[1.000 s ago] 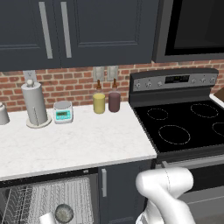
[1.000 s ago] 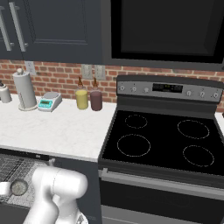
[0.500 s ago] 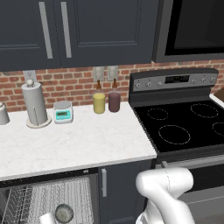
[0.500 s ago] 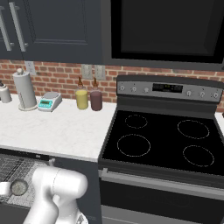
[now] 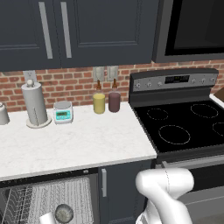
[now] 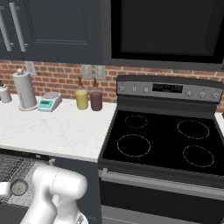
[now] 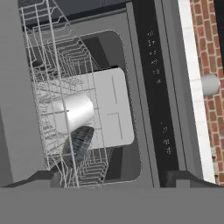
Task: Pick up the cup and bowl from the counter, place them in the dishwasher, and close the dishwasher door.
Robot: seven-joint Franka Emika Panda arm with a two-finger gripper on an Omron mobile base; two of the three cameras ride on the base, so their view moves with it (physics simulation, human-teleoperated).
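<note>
White veined counter (image 5: 83, 144), red brick wall (image 5: 74, 83), yellow bottle (image 5: 99, 103), maroon bottle (image 5: 114, 101), speckled grey bowl (image 7: 78, 143)

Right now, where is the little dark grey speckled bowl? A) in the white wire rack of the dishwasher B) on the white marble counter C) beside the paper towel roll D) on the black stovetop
A: the small dark grey speckled bowl sits in the white wire rack of the open dishwasher below the white marble counter, next to the short white-grey cup.

Red brick wall (image 5: 70, 81); dark upper cabinets (image 5: 87, 30); black stove (image 6: 162, 140)
</note>
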